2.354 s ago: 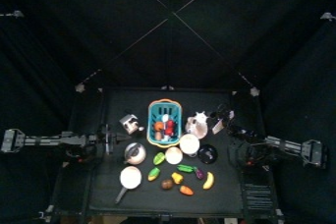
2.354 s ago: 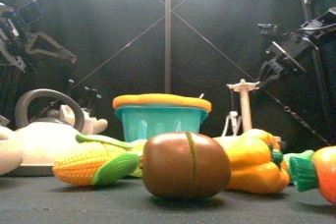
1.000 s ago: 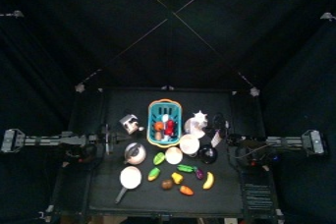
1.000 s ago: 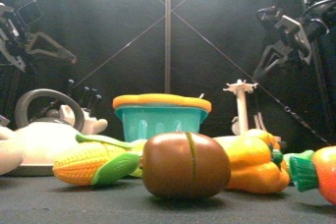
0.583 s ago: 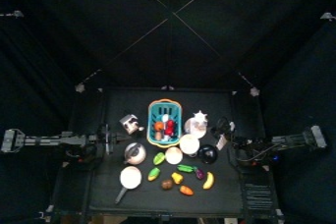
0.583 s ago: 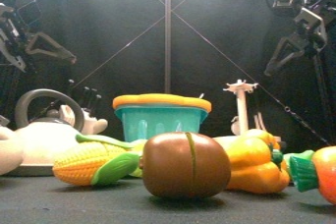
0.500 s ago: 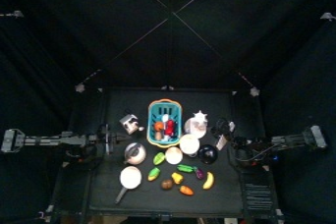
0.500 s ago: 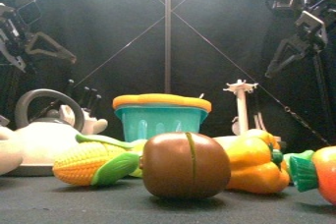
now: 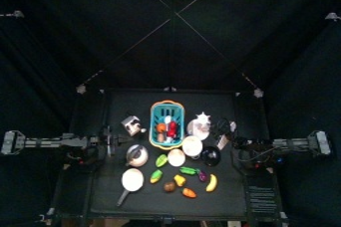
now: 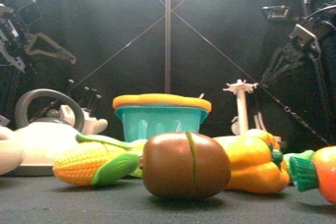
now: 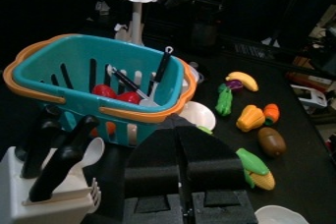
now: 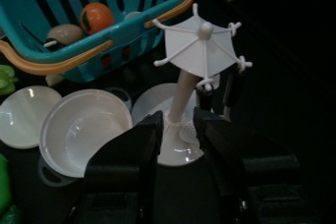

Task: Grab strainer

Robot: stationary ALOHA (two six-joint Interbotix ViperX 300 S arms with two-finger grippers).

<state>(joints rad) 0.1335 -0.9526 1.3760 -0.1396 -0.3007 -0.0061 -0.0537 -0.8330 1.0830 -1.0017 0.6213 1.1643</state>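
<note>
Right tool (image 12: 178, 164): held above white stand (image 12: 197, 56), jaws spread, nothing gripped | left tool (image 11: 184, 174): jaws shut, held beside basket (image 11: 98, 81) | worktop (image 9: 226, 186): crowded.

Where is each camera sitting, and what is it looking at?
Top view: high above, looking down at a slant at the table; both arms reach in from the sides.
Front view: table height, facing the teal basket; arms hang behind.
Left wrist view: over the basket; its own jaws rise below.
Right wrist view: above the white stand; its own jaws below.
Shared: all four show the basket.
</note>
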